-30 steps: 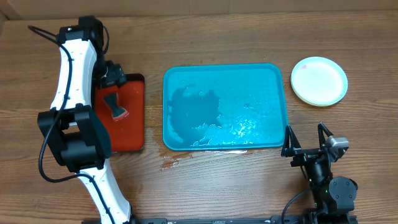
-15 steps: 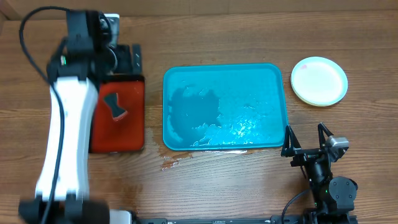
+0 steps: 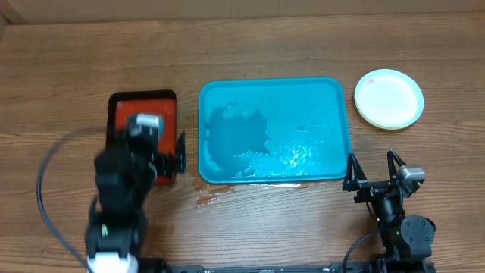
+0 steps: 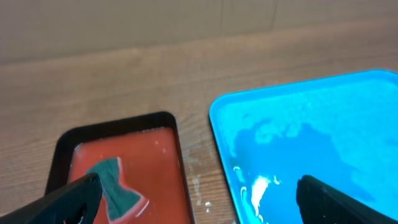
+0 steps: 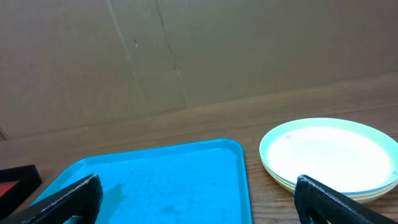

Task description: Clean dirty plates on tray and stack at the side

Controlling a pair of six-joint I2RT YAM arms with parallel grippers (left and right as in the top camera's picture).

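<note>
Plates (image 3: 389, 98) sit stacked beside the tray (image 3: 273, 114); left hand (image 4: 199, 190) and right hand (image 5: 198, 186) both spread apart.

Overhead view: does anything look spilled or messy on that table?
Yes. A reddish wet smear lies on the wooden table just off the blue tray at its front left corner, where liquid does not belong. The tray also holds a shiny film of water. The stacked plates look tidy.

Ahead of the left gripper (image 4: 199, 208), the tray (image 4: 348, 124) is glossy, wet-looking plastic (glare streaks its floor); the table (image 4: 155, 81) is matt grained wood; the plates (image 5: 329, 152) smooth plastic.
</note>
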